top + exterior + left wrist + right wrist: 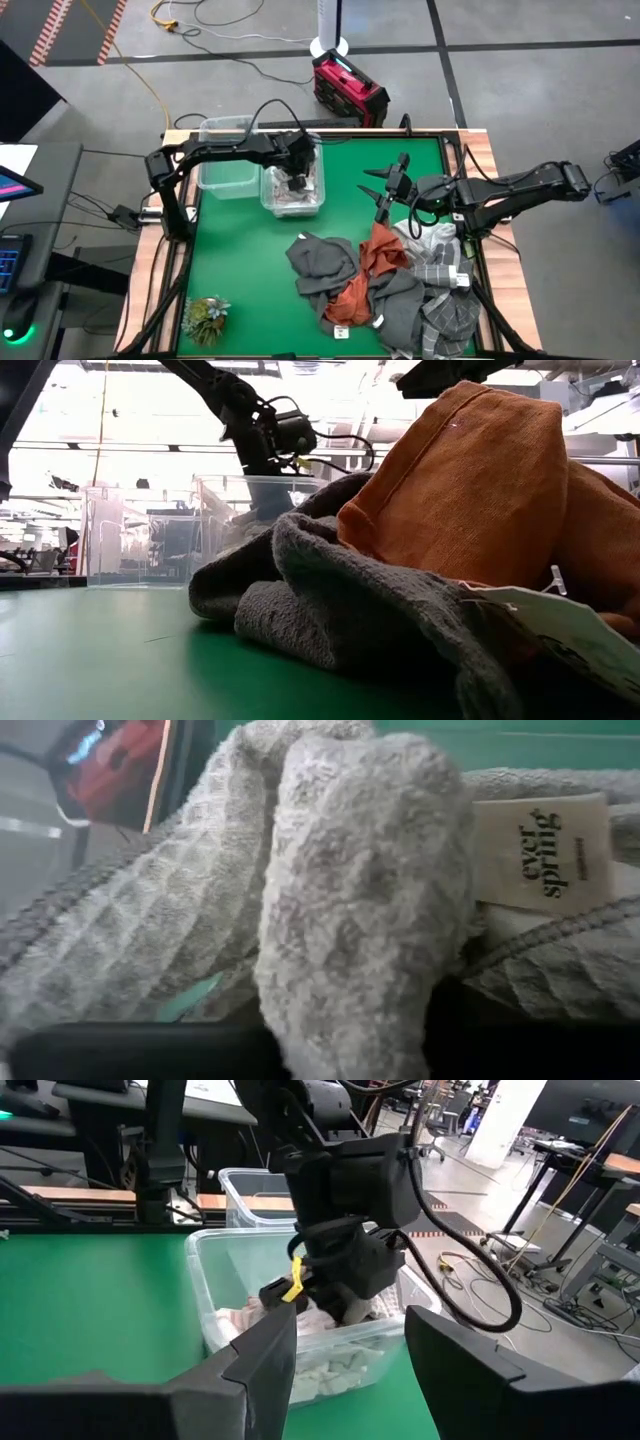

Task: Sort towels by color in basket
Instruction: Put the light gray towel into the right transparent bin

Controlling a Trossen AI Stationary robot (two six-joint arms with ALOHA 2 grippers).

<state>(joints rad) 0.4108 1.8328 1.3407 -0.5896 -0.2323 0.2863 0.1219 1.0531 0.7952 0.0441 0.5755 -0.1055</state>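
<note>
A clear bin (pixel 268 196) at the table's far left holds a whitish waffle-weave towel (pixel 360 870) with a sewn label (pixel 540 850). My left gripper (pixel 297 182) reaches down into this bin; in the right wrist view its gripper (pixel 320 1295) stands just above the cloth. Its fingers stand apart, with a fold of the towel between them. At the near right lies a pile: a dark grey towel (pixel 322 258), a rust-orange towel (pixel 375 255), a grey plaid towel (pixel 440 265) and a white towel (pixel 425 235). My right gripper (pixel 380 190) hovers open, far of the pile, holding nothing. My left gripper comes at the towel slanting down from above, inside the bin. A thick fold (pixel 350 1010) fills the gap between its two fingers (pixel 130 1055). I cannot tell whether the fingers touch it. The towel lies on other cloths in the bin.
A second clear bin (pixel 225 160) stands beside the first, toward the far left corner. A small green plant (pixel 205 318) sits at the near left. Bare green table (pixel 240 260) lies between the bins and the pile. A red device (pixel 348 90) is on the floor beyond the far edge.
</note>
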